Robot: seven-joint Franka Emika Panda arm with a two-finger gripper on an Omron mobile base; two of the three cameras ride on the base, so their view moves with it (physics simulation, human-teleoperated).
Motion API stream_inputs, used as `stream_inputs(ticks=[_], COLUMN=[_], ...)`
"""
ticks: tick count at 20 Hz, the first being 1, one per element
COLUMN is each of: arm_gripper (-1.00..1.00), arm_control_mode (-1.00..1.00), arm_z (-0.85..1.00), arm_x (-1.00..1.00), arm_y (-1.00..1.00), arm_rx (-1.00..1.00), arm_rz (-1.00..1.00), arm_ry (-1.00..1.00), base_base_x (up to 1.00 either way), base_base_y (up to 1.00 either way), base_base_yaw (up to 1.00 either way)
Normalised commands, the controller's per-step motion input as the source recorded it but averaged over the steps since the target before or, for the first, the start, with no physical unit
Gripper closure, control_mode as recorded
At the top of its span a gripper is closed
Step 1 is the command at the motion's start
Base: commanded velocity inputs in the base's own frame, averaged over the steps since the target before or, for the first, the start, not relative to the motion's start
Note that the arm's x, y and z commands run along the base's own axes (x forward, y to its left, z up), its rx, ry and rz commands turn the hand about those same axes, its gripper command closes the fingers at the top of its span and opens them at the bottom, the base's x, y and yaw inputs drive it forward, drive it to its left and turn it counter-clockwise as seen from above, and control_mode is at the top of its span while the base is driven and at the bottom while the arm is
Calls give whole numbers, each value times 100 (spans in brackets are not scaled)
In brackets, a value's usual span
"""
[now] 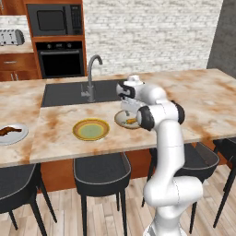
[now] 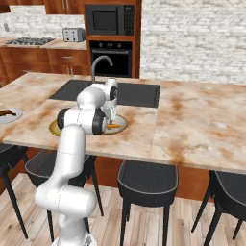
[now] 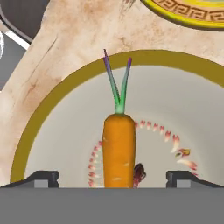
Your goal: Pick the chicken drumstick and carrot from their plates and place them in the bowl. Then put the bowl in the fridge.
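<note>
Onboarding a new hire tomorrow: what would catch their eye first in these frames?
The orange carrot in the hand view, lying in a pale dish with a tan-gold rim, between the open gripper fingertips. Next, the white arm bent over the marble island counter, hand low over that dish beside the yellow-rimmed bowl. Far to the left sits the dark drumstick on a grey-white plate.
</note>
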Motion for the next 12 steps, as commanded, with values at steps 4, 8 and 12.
stream_inputs(ticks=[4,8,12], arm_gripper=[-100,-100,-100], arm_control_mode=[-100,-100,-100], arm_z=[38,10,0], arm_x=[-46,-58,-67], arm_y=[5,22,26], arm_rx=[4,0,0], arm_rz=[-4,-19,-39], arm_ry=[-1,-16,-22], base_base_x=[0,0,0], base_base_y=[0,0,0], base_base_yaw=[0,0,0])
